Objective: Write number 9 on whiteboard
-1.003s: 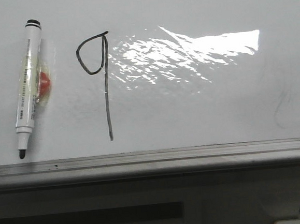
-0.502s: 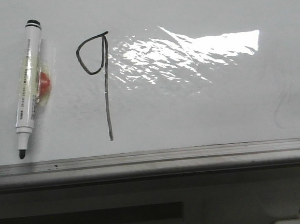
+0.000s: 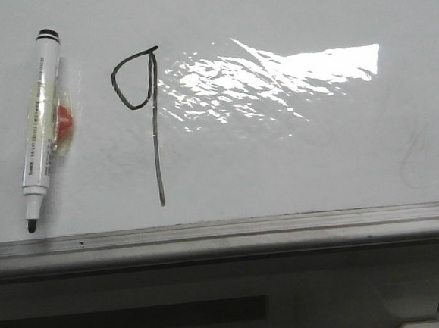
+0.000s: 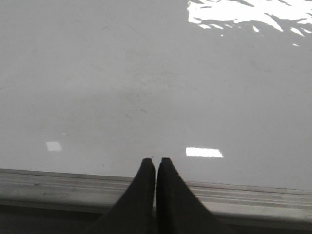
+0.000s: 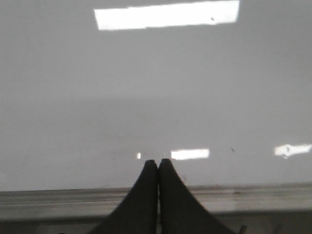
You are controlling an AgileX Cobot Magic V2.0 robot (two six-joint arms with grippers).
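Landmark: the whiteboard (image 3: 296,165), a glossy white surface, is lying flat with its grey edge rail (image 3: 225,232) along the near side.
Number 9: the number 9 (image 3: 155,139) is showing complete on the whiteboard, its small loop topping a long stem that is ending just short of the edge rail, beside the glare patch (image 3: 273,76).
Marker: the marker (image 3: 40,125) is lying loose on the whiteboard, well apart from the 9 on the side away from the glare, cap off, tip pointing toward the edge rail, an orange-red item half hidden under it.
Left gripper: the left gripper (image 4: 155,163) is hovering over the edge rail, its jaws pressed together and carrying nothing.
Right gripper: the right gripper (image 5: 158,163) is likewise poised above the edge rail, fingers closed on empty air.
Change: across the last second nothing is shifting; the line, the marker and the glare are sitting exactly as before.
Meaning: the writing is judged to be finished, both arms now idling clear of the ink.
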